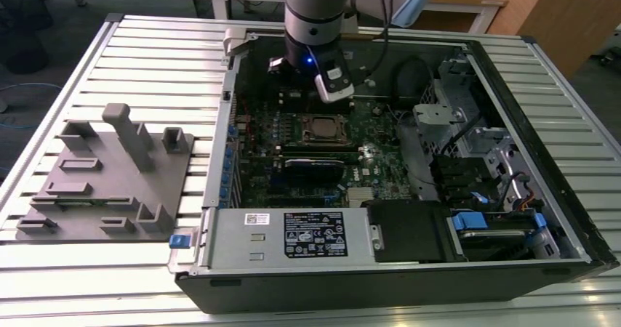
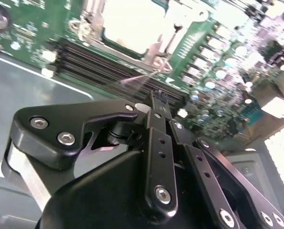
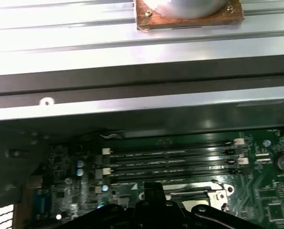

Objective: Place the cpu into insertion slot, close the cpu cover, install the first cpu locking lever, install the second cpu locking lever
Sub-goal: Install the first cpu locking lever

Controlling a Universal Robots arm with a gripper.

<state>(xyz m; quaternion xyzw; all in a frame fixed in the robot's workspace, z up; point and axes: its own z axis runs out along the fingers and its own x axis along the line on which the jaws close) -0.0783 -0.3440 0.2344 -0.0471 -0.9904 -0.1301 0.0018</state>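
The cpu [image 1: 325,128] lies flat in the insertion slot on the green board inside the open computer case, its dull grey top [image 2: 132,21] facing up. The cpu cover [image 2: 157,49], a thin silver frame, lies down around it, so the slot's contacts are hidden. A thin metal lever [image 2: 139,78] shows as a blurred streak beside the socket's corner. My gripper [image 1: 338,97] hangs above the board just behind the socket, toward the case's rear wall. Its black fingers [image 2: 158,98] are pressed together with nothing between them. Its tip [image 3: 154,187] also shows over the socket's edge.
Memory slots [image 3: 170,160] run between the socket and the case's rear wall [image 3: 142,78]. A black card [image 1: 315,164] sits in front of the socket, with the power supply [image 1: 291,236] nearer still. Drive cages [image 1: 466,145] fill the exterior view's right. A grey fixture block [image 1: 107,174] stands on the slatted table.
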